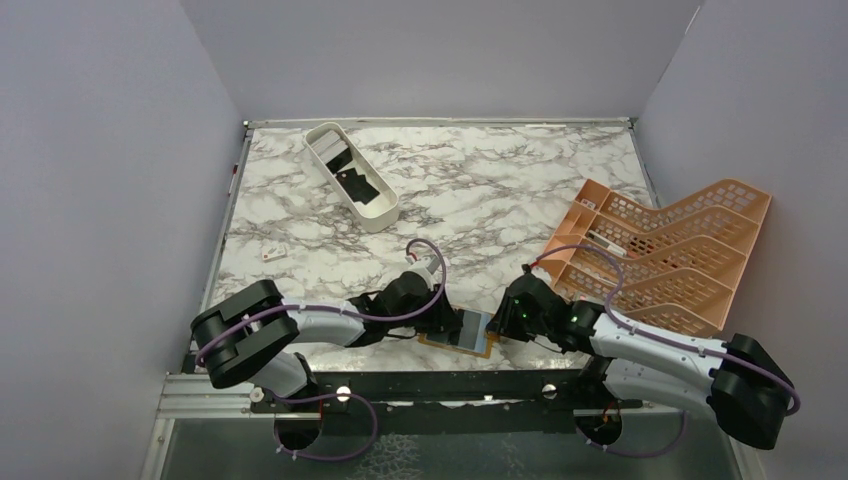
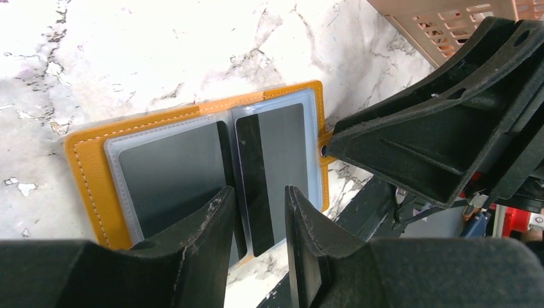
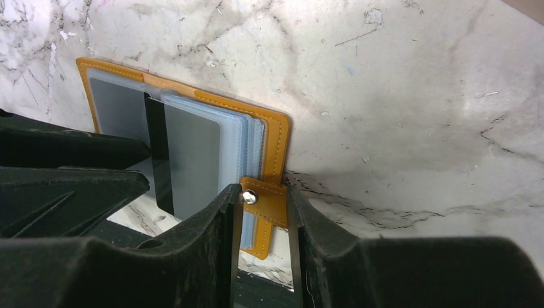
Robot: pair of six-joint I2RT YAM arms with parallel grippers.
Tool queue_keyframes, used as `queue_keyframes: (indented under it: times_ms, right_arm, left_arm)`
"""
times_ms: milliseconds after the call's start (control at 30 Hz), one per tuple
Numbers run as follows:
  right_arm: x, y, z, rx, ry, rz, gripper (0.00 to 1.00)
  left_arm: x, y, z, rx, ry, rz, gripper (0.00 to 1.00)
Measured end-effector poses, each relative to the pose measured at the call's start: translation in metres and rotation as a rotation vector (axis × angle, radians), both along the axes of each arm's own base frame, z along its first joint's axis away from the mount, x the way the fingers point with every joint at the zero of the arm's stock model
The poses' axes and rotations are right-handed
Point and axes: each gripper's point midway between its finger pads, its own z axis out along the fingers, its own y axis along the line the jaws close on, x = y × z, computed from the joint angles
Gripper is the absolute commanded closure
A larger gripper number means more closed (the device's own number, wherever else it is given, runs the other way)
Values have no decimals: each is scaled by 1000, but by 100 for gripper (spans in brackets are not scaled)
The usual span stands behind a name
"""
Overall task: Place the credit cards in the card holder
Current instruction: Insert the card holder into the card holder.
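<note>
Sleeving 1 credit card (image 2: pixel 276 167). Pinching card holder (image 3: pixel 277 138) tab (image 3: pixel 268 204) with right gripper (image 3: pixel 264 196); cannot tell left gripper (image 2: pixel 258 192) grasp. Next: push home.

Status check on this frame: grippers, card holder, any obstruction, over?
Left gripper: jaws astride a striped grey card, grip unclear. Right gripper: jaws astride the snap tab. Card holder open at near edge of table. Nothing blocking.

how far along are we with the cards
One grey card sits sleeved in the open orange-tan leather card holder. A second, black-striped card is partly in, below the left hand; right hand straddles the snap tab. Black cards wait in the white oval tray.
</note>
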Motion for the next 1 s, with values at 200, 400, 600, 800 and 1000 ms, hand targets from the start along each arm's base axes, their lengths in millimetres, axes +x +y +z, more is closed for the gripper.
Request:
queue_keyframes:
  times_ms: [200,400,600,800,1000]
  right_arm:
    - [0,0,0,3,0,-2,64]
    - [-1,0,0,9,-2,1,66]
    - [-3,1,-2,13,7,9,67]
    - [-5,1,-4,-7,5,47,65]
    - [-2,10,18,-2,-78,192,63]
  left_arm:
    - [-1,-1,-1,17,-4,-5,62]
    - [-7,-11,-1,25,-9,-35,62]
    - [-14,-22,-1,31,-8,-65,62]
    - [-15,-23,-2,35,-9,-65,62]
    - [-7,-16,5,84,-36,-56,59]
